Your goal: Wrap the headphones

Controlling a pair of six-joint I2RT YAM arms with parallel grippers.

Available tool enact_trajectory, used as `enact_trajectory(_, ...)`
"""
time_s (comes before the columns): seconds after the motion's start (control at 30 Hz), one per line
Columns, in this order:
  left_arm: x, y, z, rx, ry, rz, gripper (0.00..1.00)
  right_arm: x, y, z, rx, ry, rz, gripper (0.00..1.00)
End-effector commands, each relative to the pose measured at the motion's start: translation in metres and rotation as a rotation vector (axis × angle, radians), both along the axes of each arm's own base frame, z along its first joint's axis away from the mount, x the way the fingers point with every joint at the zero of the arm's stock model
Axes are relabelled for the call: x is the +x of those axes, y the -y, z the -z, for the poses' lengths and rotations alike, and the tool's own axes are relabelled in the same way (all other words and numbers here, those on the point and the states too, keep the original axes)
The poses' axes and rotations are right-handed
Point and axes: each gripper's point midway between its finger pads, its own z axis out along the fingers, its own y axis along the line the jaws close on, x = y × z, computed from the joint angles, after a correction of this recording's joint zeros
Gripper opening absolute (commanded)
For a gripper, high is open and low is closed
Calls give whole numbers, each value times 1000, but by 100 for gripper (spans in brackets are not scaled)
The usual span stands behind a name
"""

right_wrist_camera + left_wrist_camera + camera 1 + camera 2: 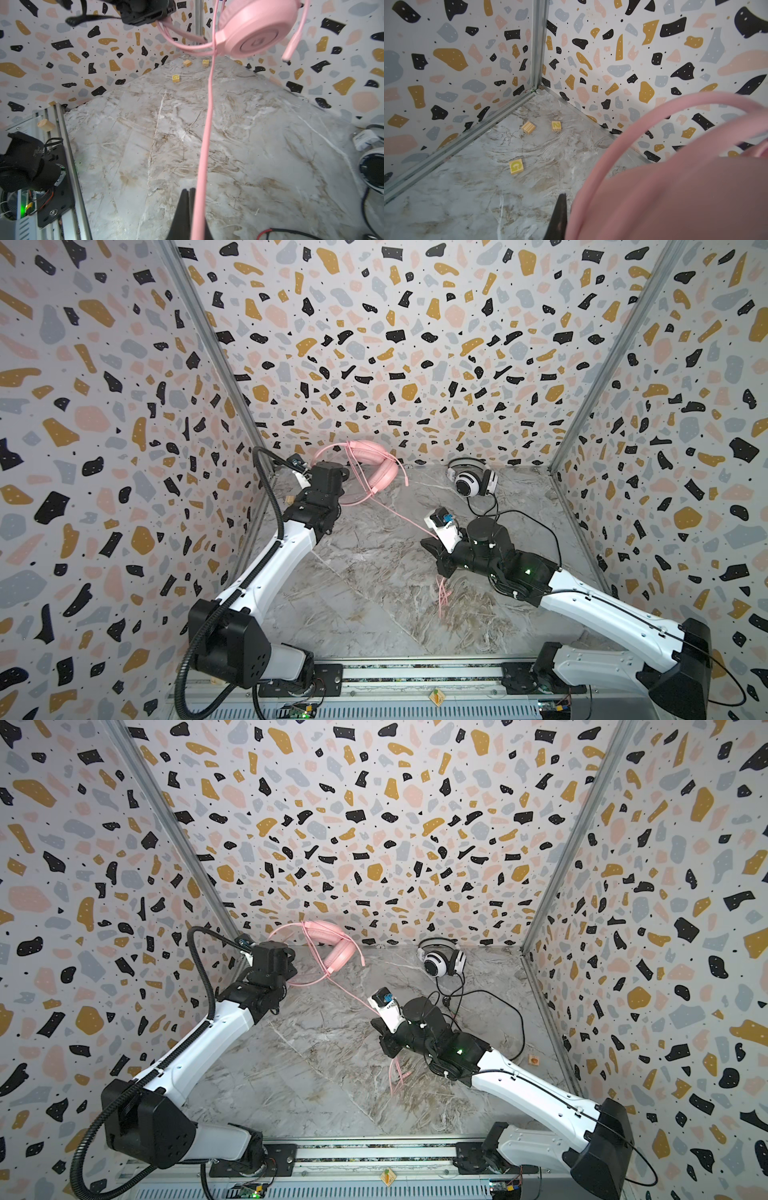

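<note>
Black and clenched, our right pincer [189, 195] has the thin pink rubbery cable [207, 116] running along its tips. The line goes taut from there and a loose tail [443, 597] droops under it onto the grey marbled tabletop [353, 614], so we judge it pinched, though the exact bite is hard to see. Our left pincer [344, 473] is likewise clamped, holding the pink over-ear plastic headset [376, 466] lifted near the back-left corner, with a few cable turns already crossing its band. To wrap well, we should keep the line snug rather than stretched and carry it round the band close beside the laid turns, while the left side holds the headset steady or turns it to meet us. We would feed slack from the tail a bit at a time, since a hard pull could drag the headset out of the grip. Well apart, by the back wall, the white-and-black over-ear headset with black pads [471, 481] lies on the tabletop, its black cable [496, 506] sprawled loose and unwrapped.
</note>
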Motion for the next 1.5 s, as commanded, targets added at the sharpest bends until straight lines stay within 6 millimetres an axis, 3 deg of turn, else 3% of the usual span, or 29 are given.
enact_trajectory(0.0, 2, -1, -30, 144, 57, -76, 0, 12, 13, -37, -36, 112, 75, 0)
enact_trajectory(0.3, -20, 50, -10, 416, -67, 108, 0, 44, 34, -97, -43, 251, 193, 0)
enact_trajectory(0.5, -35, 65, -12, 514, -119, 194, 0, 60, 48, -119, -66, 319, 273, 0)
enact_trajectory(0.63, -42, 78, 1, 554, -199, 355, 0, 74, 62, -123, -104, 351, 351, 1)
enact_trajectory(0.7, -49, 95, 12, 555, -240, 514, 0, 82, 68, -126, -108, 358, 381, 2)
enact_trajectory(1.03, -89, 131, 20, 480, -241, 870, 0, 118, 64, -120, -108, 355, 396, 3)
enact_trajectory(1.17, -104, 155, 27, 426, -256, 1039, 0, 133, 56, -112, -52, 307, 337, 4)
enact_trajectory(1.33, -117, 173, 28, 357, -233, 1153, 0, 150, 50, -85, -23, 228, 298, 4)
enact_trajectory(1.47, -126, 178, 6, 308, -156, 1184, 0, 159, 53, -63, 5, 161, 272, 4)
